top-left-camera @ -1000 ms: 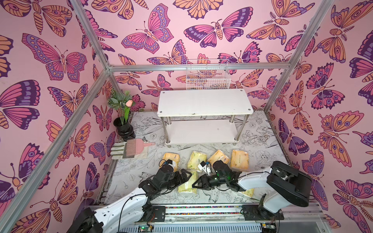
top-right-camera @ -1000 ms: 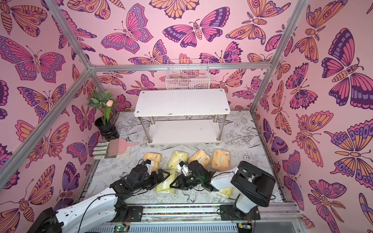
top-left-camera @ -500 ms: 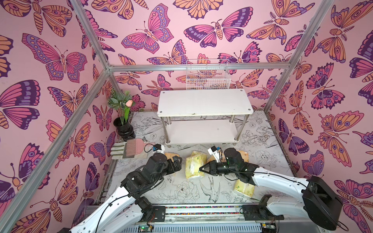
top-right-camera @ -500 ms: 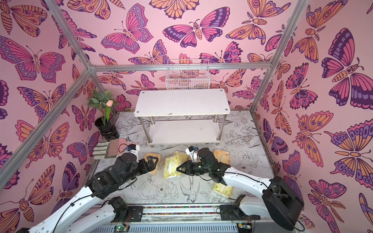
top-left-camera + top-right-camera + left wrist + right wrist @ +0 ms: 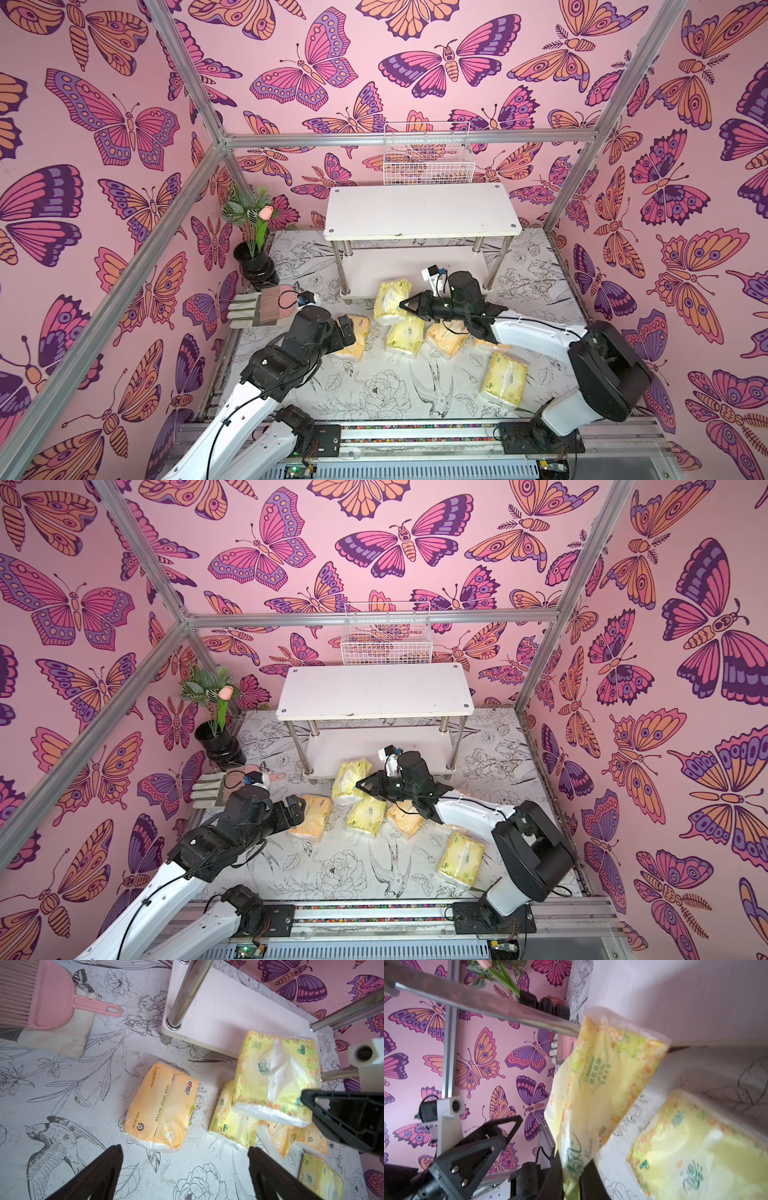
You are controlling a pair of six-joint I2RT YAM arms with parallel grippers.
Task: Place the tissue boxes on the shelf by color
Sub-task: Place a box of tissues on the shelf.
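We see pink walls [image 5: 104, 124] printed all over with large butterflies in purple, orange and magenta, framed by bare aluminium bars [image 5: 411, 139]. The floor [image 5: 374, 386] is a white sheet with black line drawings of flowers and birds. A white wire basket [image 5: 428, 166] hangs at the back wall, and in a back corner we find a black vase [image 5: 254, 266] of green leaves with one pink bud. The light is soft and even.

Open shelf [image 5: 422, 212] top; 4 chrome posts [image 5: 345, 266] flanking lower tier [image 5: 411, 266]
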